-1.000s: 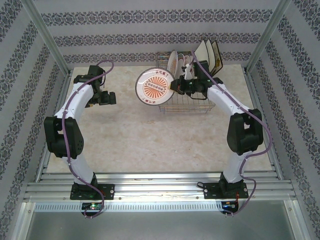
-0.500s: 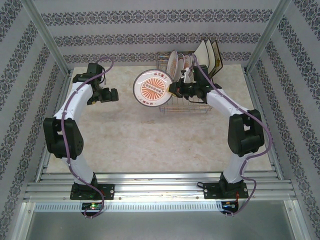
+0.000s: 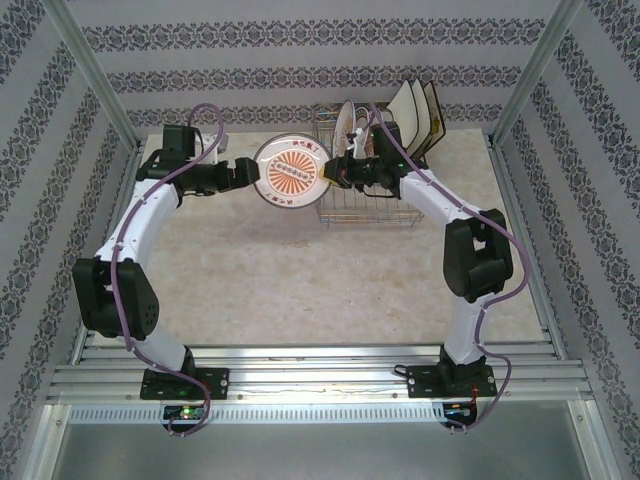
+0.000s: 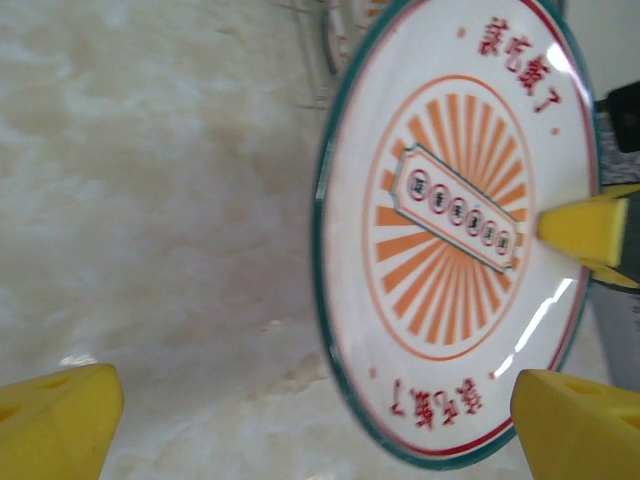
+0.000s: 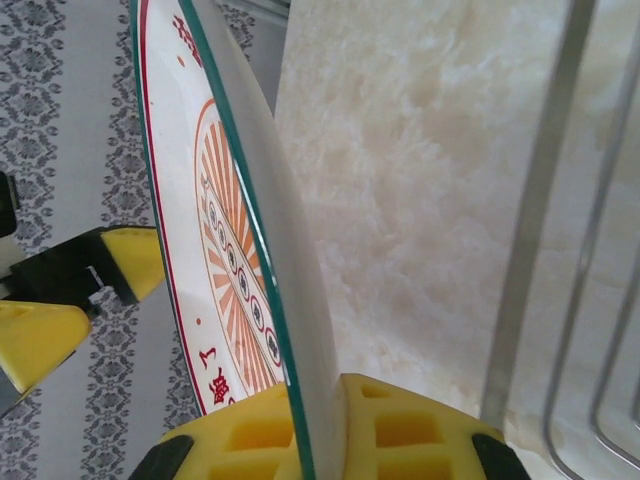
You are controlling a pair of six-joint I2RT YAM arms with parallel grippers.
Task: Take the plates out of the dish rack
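A round white plate (image 3: 291, 170) with a green rim, orange sunburst and red characters hangs upright in the air left of the dish rack (image 3: 366, 203). My right gripper (image 3: 335, 172) is shut on its right rim, and the rim sits clamped between the yellow pads (image 5: 400, 430). My left gripper (image 3: 250, 172) is open at the plate's left rim. In the left wrist view, the plate (image 4: 450, 230) has its rim between that gripper's spread fingers (image 4: 575, 425). More plates stand in the rack: a round white one (image 3: 345, 125) and square cream ones (image 3: 415, 105).
The silver wire rack stands at the back right of the marble-patterned table (image 3: 300, 270), close to the patterned back wall. Its wires (image 5: 540, 240) run just right of my right gripper. Aluminium frame posts (image 3: 95, 75) flank the table.
The right gripper carried the plate left and a little farther back. The left arm swung right until its open fingers reached the plate's left rim.
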